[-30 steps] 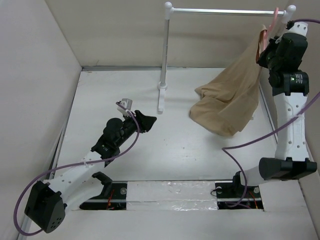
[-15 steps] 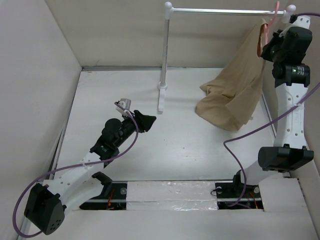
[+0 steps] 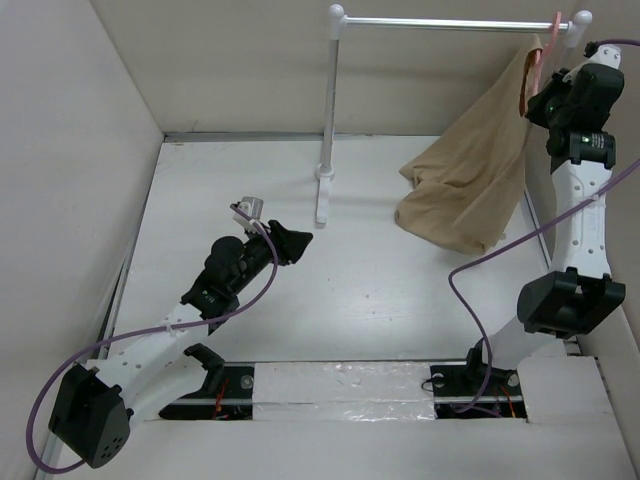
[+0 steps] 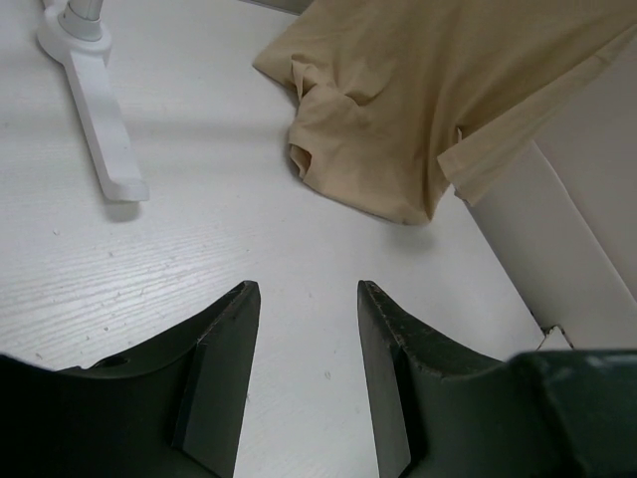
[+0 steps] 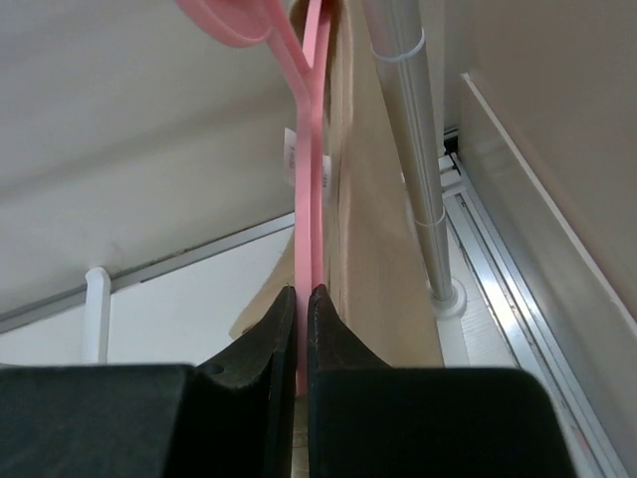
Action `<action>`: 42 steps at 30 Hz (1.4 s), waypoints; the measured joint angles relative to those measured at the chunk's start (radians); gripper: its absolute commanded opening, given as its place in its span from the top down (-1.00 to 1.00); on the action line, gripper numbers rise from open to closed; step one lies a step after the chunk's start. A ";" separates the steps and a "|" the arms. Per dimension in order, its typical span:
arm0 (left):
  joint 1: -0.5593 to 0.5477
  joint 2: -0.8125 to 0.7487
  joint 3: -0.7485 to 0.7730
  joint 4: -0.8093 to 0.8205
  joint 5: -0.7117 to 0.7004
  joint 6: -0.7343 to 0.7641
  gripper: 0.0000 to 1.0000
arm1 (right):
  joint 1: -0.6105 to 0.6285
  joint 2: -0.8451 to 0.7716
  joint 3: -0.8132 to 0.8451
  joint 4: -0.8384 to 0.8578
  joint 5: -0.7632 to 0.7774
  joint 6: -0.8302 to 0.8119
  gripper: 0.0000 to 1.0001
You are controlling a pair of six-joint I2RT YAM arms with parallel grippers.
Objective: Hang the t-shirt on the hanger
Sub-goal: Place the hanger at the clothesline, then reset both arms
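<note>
The tan t-shirt [image 3: 470,170] hangs from the pink hanger [image 3: 538,55] at the right end of the white rail, and its lower part rests bunched on the table. My right gripper [image 3: 540,92] is raised high and shut on the hanger; in the right wrist view the pink hanger [image 5: 311,149] runs up from between the closed fingers [image 5: 302,299], with the t-shirt [image 5: 373,219] just right of it. My left gripper [image 3: 300,240] is open and empty low over the table's middle. In the left wrist view the gripper [image 4: 304,294] faces the t-shirt's heap [image 4: 398,119].
The white metal rail [image 3: 440,22] spans the back on two posts; the left post's foot [image 3: 321,195] stands mid-table. The right post [image 5: 408,149] is close beside my right gripper. White walls enclose the table on the left, back and right.
My right gripper has moved the hanger sideways and slightly down at the rail's right end, with the t-shirt still hanging from it. The left arm has not moved.
</note>
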 measured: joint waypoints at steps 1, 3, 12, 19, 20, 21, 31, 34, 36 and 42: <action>0.000 0.000 0.000 0.000 0.000 0.000 0.18 | -0.004 -0.001 -0.022 0.024 -0.006 0.007 1.00; 0.000 -0.001 0.000 0.000 0.000 0.000 0.16 | -0.005 -0.016 -0.073 0.078 -0.009 0.024 0.77; 0.000 -0.003 0.000 -0.022 -0.046 0.004 -0.15 | -0.006 -0.118 -0.192 0.147 -0.012 0.147 -0.99; 0.000 -0.017 0.000 -0.036 -0.087 0.015 -0.18 | 0.042 -0.478 -0.504 0.292 -0.101 0.233 -1.00; 0.000 -0.026 0.000 -0.038 -0.092 0.017 -0.17 | 0.068 -0.556 -0.580 0.339 -0.131 0.244 -1.00; 0.000 -0.037 -0.001 -0.039 -0.102 0.018 -0.18 | 0.097 -0.635 -0.660 0.382 -0.165 0.254 -1.00; 0.000 -0.172 -0.039 -0.045 -0.204 0.022 -0.18 | 0.380 -1.062 -1.256 0.530 -0.446 0.289 -1.00; 0.000 -0.209 -0.052 -0.061 -0.214 0.000 -0.18 | 0.442 -1.130 -1.382 0.494 -0.449 0.293 -1.00; 0.000 -0.233 -0.054 -0.084 -0.217 -0.019 -0.18 | 0.475 -1.173 -1.441 0.456 -0.441 0.293 -1.00; 0.000 -0.286 -0.056 -0.138 -0.226 -0.059 -0.19 | 0.538 -1.281 -1.501 0.389 -0.401 0.293 -1.00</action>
